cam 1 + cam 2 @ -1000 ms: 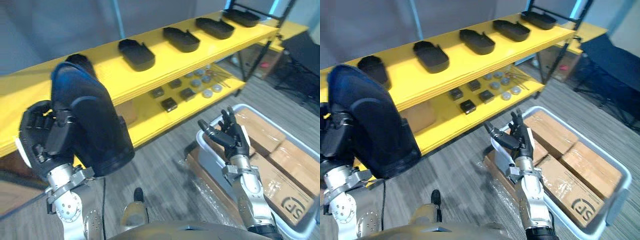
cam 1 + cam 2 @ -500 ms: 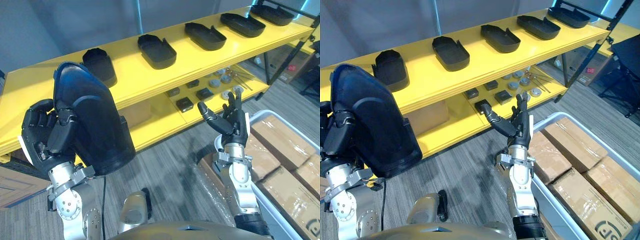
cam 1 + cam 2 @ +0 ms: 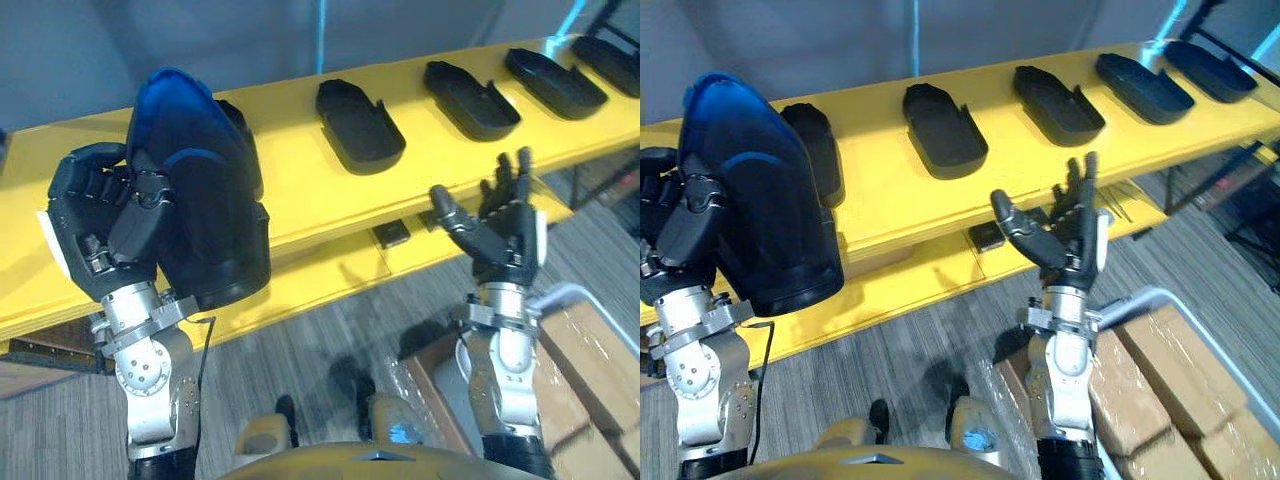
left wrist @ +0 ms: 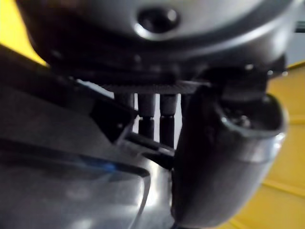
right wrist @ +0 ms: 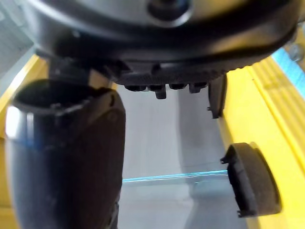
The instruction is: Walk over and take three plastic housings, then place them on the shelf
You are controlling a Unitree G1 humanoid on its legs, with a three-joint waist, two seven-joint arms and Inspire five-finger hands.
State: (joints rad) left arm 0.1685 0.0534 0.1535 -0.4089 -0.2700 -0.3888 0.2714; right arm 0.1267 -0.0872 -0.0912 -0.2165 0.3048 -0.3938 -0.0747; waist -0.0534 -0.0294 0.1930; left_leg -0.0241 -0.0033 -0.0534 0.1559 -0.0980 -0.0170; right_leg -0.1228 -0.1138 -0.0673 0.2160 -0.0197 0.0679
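We could read no text, label, number or sign on anything in these views.
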